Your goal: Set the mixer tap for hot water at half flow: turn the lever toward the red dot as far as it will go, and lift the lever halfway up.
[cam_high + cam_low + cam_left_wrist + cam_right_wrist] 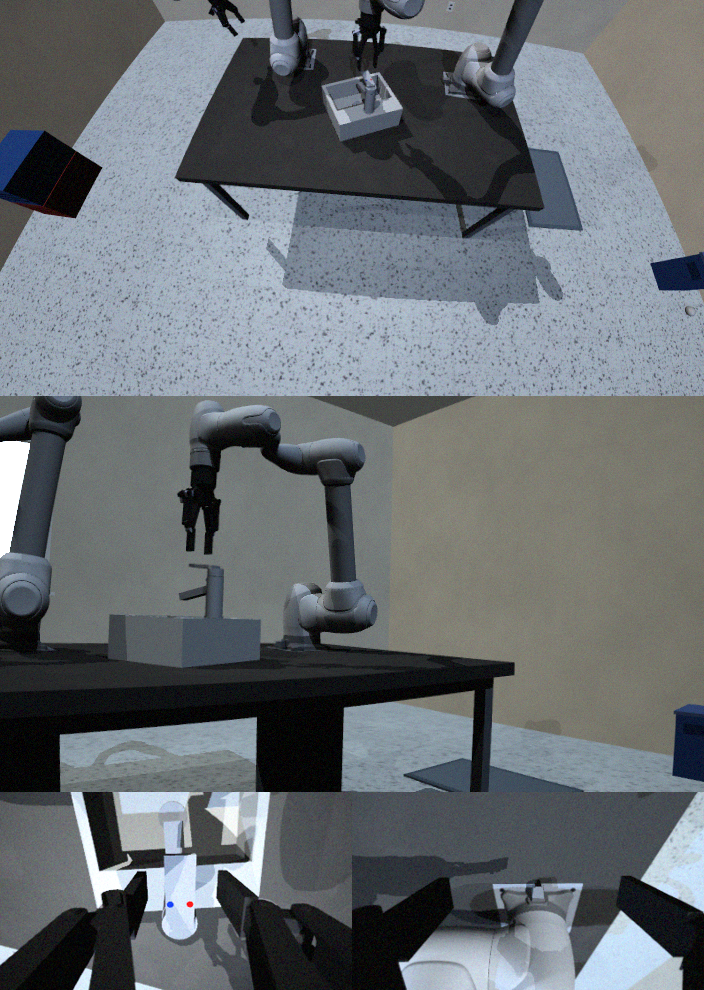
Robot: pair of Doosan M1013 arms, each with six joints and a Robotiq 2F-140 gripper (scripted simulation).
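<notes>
Left gripper [367, 65] [199, 552] [182, 880] above the tap lever [367, 77] [198, 566] [179, 880], fingers partly spread.

You have nothing between those fingers; their tips stand apart from the lever, one to each side of it in your wrist view. The mixer tap [370, 101] [215, 596] [179, 930] stands upright on the white basin [370, 127] [220, 643] [106, 882], between the two arm bases and toward the worktop [280, 155] [400, 676] edge they stand along. Its lever lies about level, pointing the same way as the spout [192, 593] [172, 836], with the red dot [189, 904] beside the blue one. Your right gripper [239, 27] [535, 892] is spread wide and empty, seen just past a corner of that edge in the top view.
</notes>
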